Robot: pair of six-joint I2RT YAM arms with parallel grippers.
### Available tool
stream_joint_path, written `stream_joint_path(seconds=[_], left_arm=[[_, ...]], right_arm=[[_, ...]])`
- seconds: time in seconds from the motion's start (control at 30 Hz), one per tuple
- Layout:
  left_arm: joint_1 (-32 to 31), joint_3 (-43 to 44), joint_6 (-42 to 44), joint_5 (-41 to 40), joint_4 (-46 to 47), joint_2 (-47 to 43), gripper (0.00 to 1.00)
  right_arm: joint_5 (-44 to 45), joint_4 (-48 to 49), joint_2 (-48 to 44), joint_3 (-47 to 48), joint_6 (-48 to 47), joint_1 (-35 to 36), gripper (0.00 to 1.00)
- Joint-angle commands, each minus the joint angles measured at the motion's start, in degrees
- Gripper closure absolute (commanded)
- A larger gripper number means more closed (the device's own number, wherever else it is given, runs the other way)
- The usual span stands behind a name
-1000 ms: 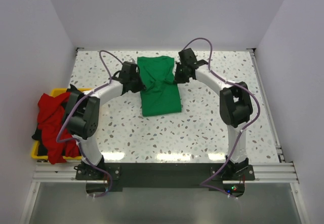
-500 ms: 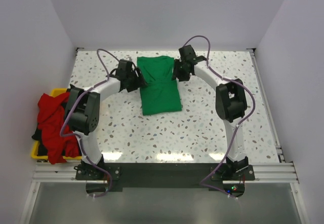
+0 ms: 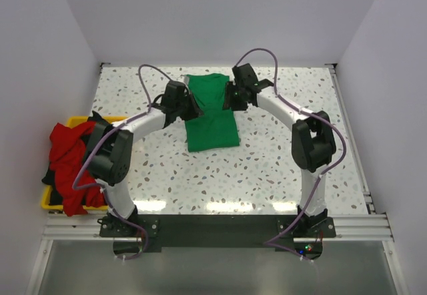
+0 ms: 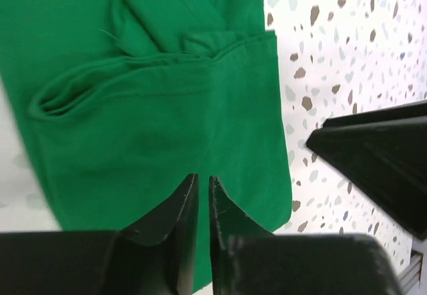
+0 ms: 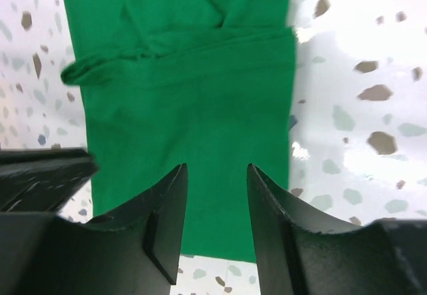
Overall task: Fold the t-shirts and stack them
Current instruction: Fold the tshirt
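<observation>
L tool shifted over green t-shirt — closed, R tool agape

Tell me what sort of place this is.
Most likely a robotics lab test cell, not a home: plain white walls box in a speckled table, the left arm and right arm are bolted to a metal rail, and a red t-shirt spills from a yellow bin.
</observation>
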Motion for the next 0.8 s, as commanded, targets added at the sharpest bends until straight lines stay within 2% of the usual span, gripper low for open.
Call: stream_joint_path(seconds=[0.0, 0.1, 0.3, 0.5, 0.77], left_arm=[[-1.5, 6.4, -0.1, 3.4, 2.8, 5.6, 0.86], [-1.7, 9.6, -0.3, 5.1, 5.0, 9.7, 0.88], [-1.1, 14.8, 0.0, 2.8, 3.7, 16.8, 0.87], [-0.3, 14.3, -1.5, 1.0, 4.2, 19.4, 0.87], [0.1, 11.5, -1.4, -0.4, 4.6, 18.8, 0.86]], right_arm=[[-0.5, 3.2, -1.8, -3.8, 1.9, 1.1, 0.58], [-1.2, 4.9, -2.9, -6.9, 2.7, 1.2, 0.62], [-1.8, 6.3, -4.6, -12.0, 2.8, 1.4, 0.64], [-2.4, 9.1, -5.5, -18.8, 2.7, 1.7, 0.65], [-2.0, 10.0, -6.0, -22.5, 2.2, 1.7, 0.66]])
